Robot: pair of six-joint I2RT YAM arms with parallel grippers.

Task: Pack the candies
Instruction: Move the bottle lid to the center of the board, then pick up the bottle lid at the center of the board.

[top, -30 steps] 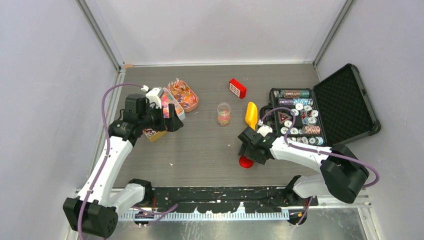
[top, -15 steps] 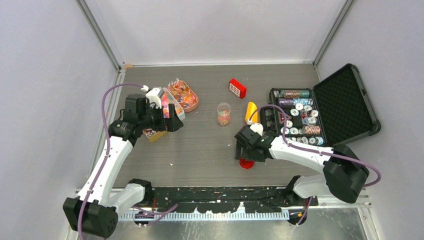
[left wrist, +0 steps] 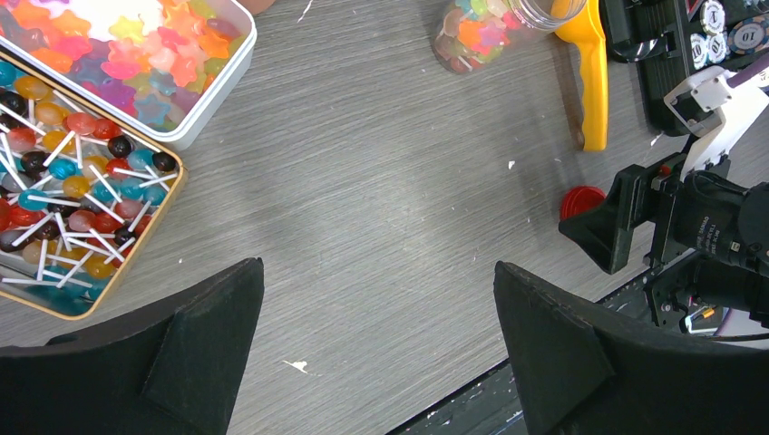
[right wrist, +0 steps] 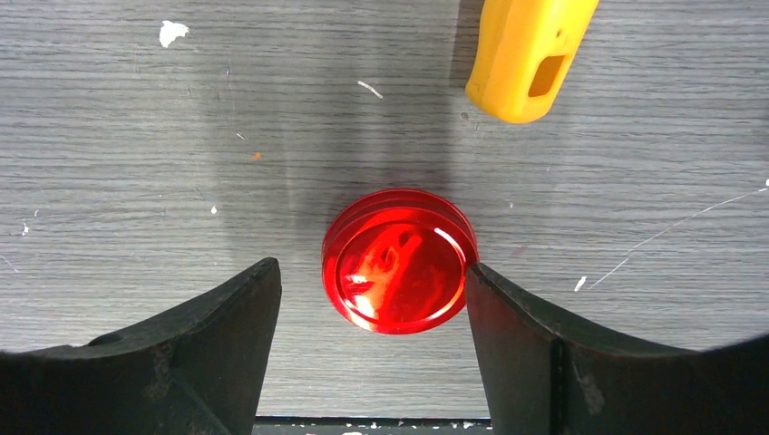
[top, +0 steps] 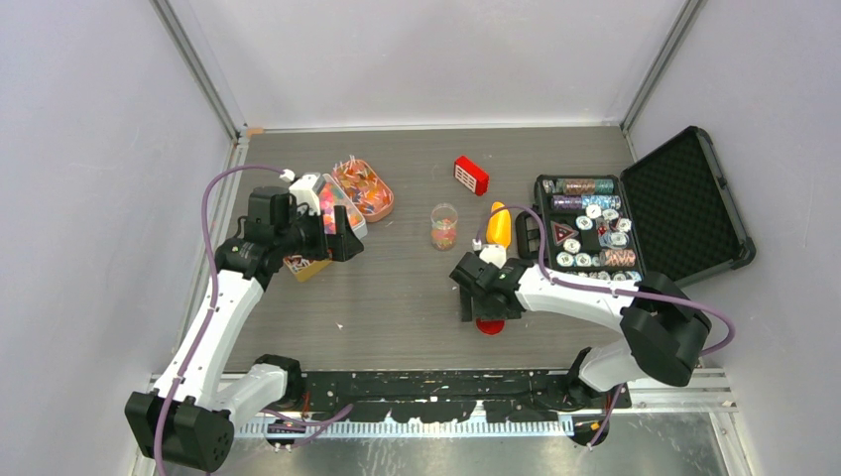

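No writing can be read anywhere. The white marks on the small red box (top: pixel 470 175) are too small to make out, and the faces of the poker chips (top: pixel 590 233) in the open black case (top: pixel 684 198) are only coloured specks.

The candies (left wrist: pixel 136 54) are in three tins and a jar. Star-shaped gummies fill a white tin (left wrist: pixel 222 95). Round lollipops on white sticks fill a gold-rimmed tin (left wrist: pixel 136 237) just beside it. More mixed pieces sit in a small clear jar (top: pixel 443 228) near the middle of the table (top: pixel 397 288).

The left gripper (left wrist: pixel 378 276) hangs above the table with its fingers spread wide and nothing between them. Two of the tins lie just ahead of it to one side, both cut off by the wrist view's edge. The jar is farther off across bare table, and only part of it shows at the top of that view.

The right gripper (right wrist: pixel 367 272) is also open and points down over a red round lid (right wrist: pixel 399 261) that lies flat between its fingers. One finger is right at the lid's rim, and whether it touches cannot be told. The other stands clear of the lid. A yellow scoop (right wrist: pixel 526 54) lies just beyond the lid, only its handle end showing in the wrist view. From above, the scoop sits between the jar and the case, and the arm hides part of the lid.
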